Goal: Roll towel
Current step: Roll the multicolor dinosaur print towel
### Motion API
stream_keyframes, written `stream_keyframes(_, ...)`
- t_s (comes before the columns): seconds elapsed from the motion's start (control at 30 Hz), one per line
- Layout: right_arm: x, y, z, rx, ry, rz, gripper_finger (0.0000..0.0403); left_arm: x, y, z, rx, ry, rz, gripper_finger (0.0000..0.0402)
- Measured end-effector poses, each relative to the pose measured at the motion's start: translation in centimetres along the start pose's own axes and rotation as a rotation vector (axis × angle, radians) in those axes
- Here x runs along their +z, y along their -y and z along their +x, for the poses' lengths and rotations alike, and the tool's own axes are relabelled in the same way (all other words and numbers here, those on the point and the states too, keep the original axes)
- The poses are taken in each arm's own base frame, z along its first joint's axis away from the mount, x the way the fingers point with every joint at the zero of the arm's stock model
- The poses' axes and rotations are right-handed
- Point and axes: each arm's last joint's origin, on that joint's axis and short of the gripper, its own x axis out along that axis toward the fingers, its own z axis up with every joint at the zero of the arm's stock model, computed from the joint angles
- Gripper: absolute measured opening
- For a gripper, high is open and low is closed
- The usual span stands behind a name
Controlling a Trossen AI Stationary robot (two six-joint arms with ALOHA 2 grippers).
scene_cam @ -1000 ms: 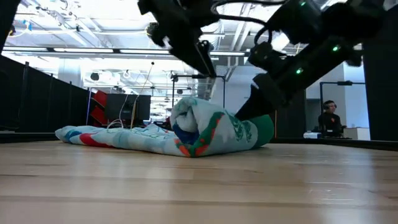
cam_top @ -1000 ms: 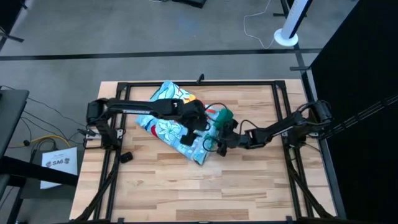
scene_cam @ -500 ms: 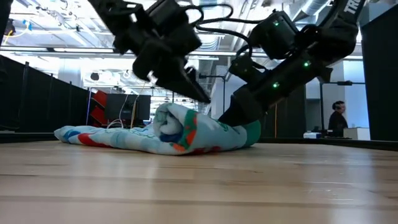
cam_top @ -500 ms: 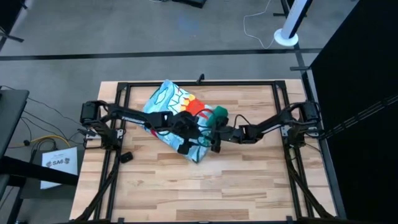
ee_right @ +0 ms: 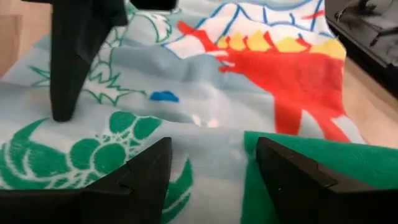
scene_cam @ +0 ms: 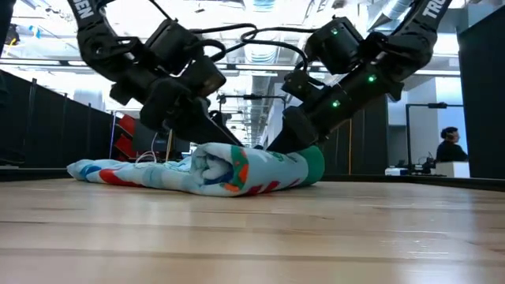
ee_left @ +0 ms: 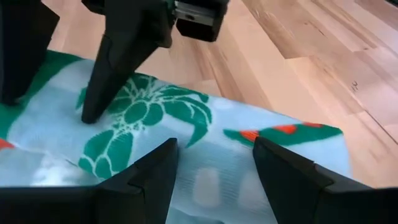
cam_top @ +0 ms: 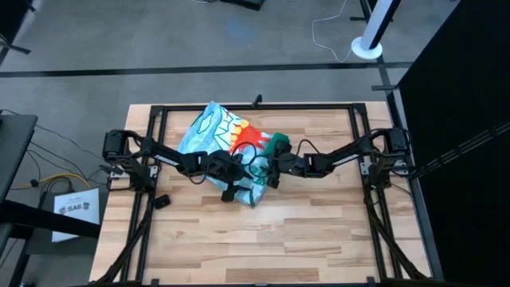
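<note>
1. While the towel [cam_top: 225,135] lies on the table [cam_top: 319,231], its rolled end [scene_cam: 237,170] sits under both grippers and the flat part spreads out beyond the fingers.
2. Left gripper [ee_left: 214,165] has its fingers apart, with the cloth lying between and under them, not clamped.
3. Right gripper [ee_right: 211,165] is also spread, its fingers on the towel near the green edge [ee_right: 323,165].
4. Risk, as I judge: since no finger clamps the cloth, the roll may loosen or spring open, and uneven pushing could make it go crooked.
5. The two grippers are close together, so they could bump.
6. From above, the arms cover the roll; how tight it is, I cannot tell.
</note>
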Motion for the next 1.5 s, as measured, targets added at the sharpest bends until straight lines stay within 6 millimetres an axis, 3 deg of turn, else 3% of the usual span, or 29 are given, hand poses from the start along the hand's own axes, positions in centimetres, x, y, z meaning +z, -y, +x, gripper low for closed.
stream_keyframes(0.3, 1.5, 1.2, 0.8, -0.038, -0.054, 0.026, 0.0219, -0.8, 0.7, -0.1, 0.02, -0.005, 0.015, 0.02)
stream_keyframes(0.53, 2.9, 3.2, 1.5, -0.048, -0.176, 0.032, 0.019, -2.3, 0.7, 1.7, 0.011, -0.002, 0.014, 0.02)
stream_keyframes(0.77, 2.9, 5.6, 2.0, -0.058, -0.223, 0.069, 0.01, -3.6, 0.6, 2.8, 0.009, -0.008, -0.019, 0.02)
stream_keyframes(0.93, 2.3, 8.7, 2.5, -0.117, -0.279, 0.113, 0.0015, -4.0, 0.6, 3.2, 0.013, -0.013, -0.039, 0.02)
stream_keyframes(1.17, 0.8, 12.6, 2.4, -0.206, -0.407, 0.087, 0.0003, -4.1, 0.6, 3.2, 0.017, -0.015, -0.052, 0.02)
stream_keyframes(1.27, 0.4, 14.0, 2.0, -0.266, -0.461, 0.029, 0.0001, -4.1, 0.6, 3.2, 0.017, -0.016, -0.062, 0.02)
stream_keyframes(1.37, 1.6, 14.8, 0.3, -0.317, -0.453, -0.021, 0.0, -4.1, 0.6, 3.2, 0.017, -0.016, -0.081, 0.02)
stream_keyframes(1.5, 4.1, 12.8, -2.9, -0.263, -0.345, -0.069, 0.0, -4.1, 0.6, 3.2, 0.024, -0.011, -0.102, 0.02)
